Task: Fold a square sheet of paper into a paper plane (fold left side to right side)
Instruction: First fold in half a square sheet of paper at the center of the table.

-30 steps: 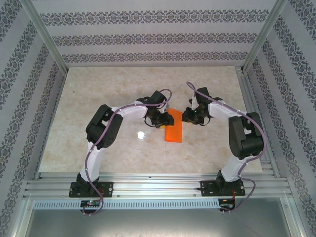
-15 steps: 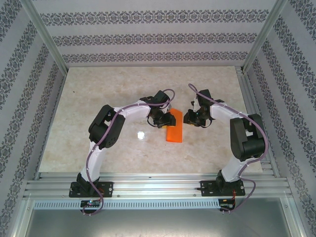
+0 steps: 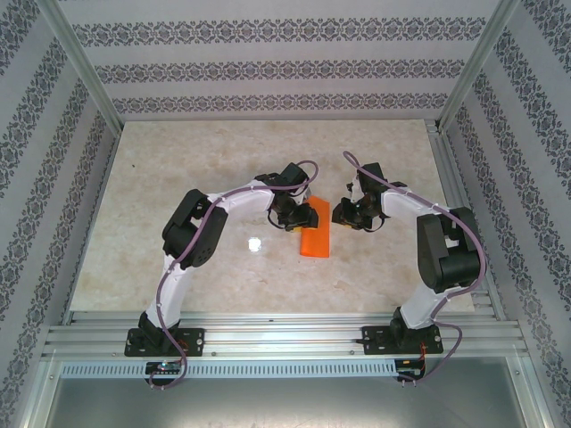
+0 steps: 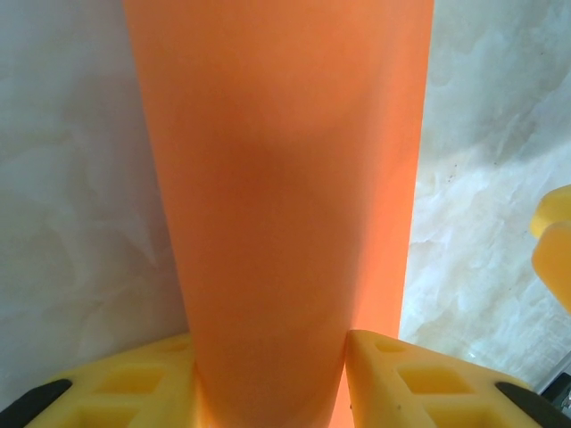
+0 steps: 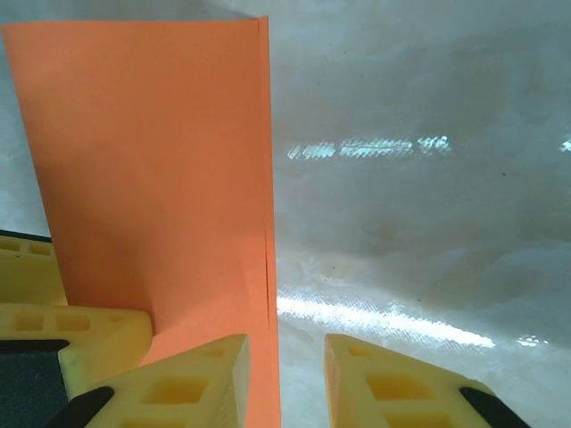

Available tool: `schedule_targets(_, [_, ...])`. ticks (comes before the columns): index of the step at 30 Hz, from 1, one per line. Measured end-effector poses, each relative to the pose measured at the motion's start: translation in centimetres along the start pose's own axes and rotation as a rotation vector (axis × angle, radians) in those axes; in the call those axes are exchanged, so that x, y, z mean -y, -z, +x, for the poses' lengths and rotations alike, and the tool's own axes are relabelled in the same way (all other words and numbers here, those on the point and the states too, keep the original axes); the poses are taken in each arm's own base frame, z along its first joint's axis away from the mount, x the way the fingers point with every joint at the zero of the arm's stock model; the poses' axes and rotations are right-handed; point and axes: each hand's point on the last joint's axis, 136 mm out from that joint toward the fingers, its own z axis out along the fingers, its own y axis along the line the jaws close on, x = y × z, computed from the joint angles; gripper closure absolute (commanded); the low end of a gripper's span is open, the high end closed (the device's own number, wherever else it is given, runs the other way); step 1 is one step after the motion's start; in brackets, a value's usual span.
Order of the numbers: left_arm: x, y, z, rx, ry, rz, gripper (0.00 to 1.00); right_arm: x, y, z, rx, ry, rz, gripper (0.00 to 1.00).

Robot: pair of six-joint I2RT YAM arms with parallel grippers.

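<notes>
The square sheet of paper lies folded into a narrow orange rectangle at the table's middle. My left gripper sits over its upper left part. In the left wrist view the paper bulges up between the yellow fingers and touches both, so that gripper is shut on it. My right gripper stands just right of the sheet. In the right wrist view it is open: one finger rests over the paper's right edge, with bare table in the gap.
The marble-patterned table is ringed by patterned walls and an aluminium frame at the near edge. A bright light spot reflects left of the paper. The left gripper's yellow finger shows at the right wrist view's lower left.
Both grippers have shifted slightly: the left one to the right onto the paper, the right one a little right and away from it. The paper stays in place.
</notes>
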Motion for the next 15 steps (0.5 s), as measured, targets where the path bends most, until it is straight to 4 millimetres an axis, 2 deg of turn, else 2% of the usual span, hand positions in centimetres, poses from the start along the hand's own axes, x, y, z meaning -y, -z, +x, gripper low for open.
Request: schedule_targets(15, [0.02,-0.03,0.02,0.000,-0.006,-0.017,0.58,-0.50,-0.34,0.30,-0.001,-0.022,-0.045,0.76])
